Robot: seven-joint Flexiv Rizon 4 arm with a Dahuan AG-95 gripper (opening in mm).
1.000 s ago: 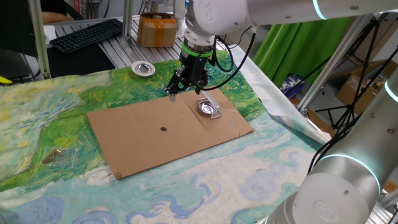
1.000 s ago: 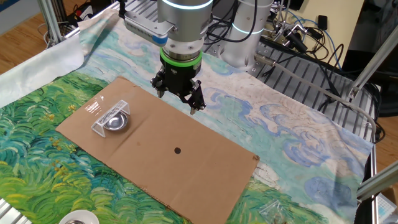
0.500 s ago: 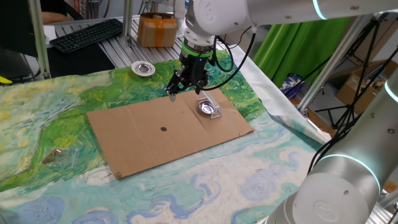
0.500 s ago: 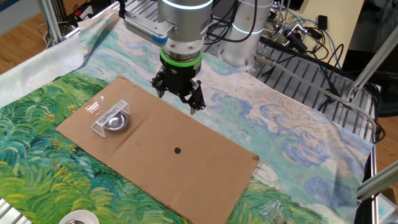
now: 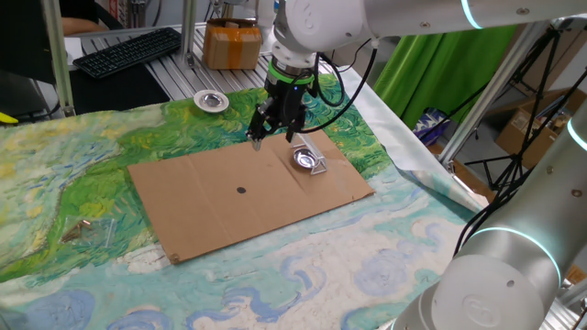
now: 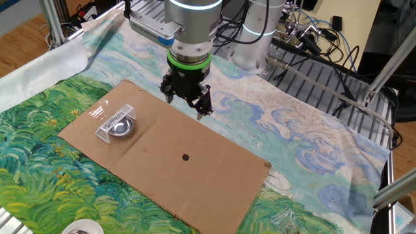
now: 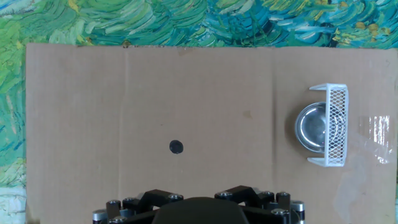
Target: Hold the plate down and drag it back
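The plate (image 5: pixel 304 159) is a small shiny silver dish on the right part of a cardboard sheet (image 5: pixel 211 206). It sits against a small white mesh bracket (image 7: pixel 336 124). It also shows in the other fixed view (image 6: pixel 119 129) and at the right of the hand view (image 7: pixel 314 126). My gripper (image 5: pixel 274 137) hangs above the sheet's far edge, left of the plate and apart from it, fingers spread and empty. In the other fixed view the gripper (image 6: pixel 186 105) is to the right of the plate. The hand view shows the gripper's spread fingers at its bottom edge.
A black dot (image 7: pixel 176 147) marks the middle of the cardboard. A second silver dish with a broader rim (image 5: pixel 212 101) lies on the painted cloth behind the sheet. A keyboard (image 5: pixel 128 50) is at the back left. Aluminium frame posts stand around the table.
The gripper's fingertips have drawn slightly closer together and the hand has stayed in place. The plate and bracket have not moved.
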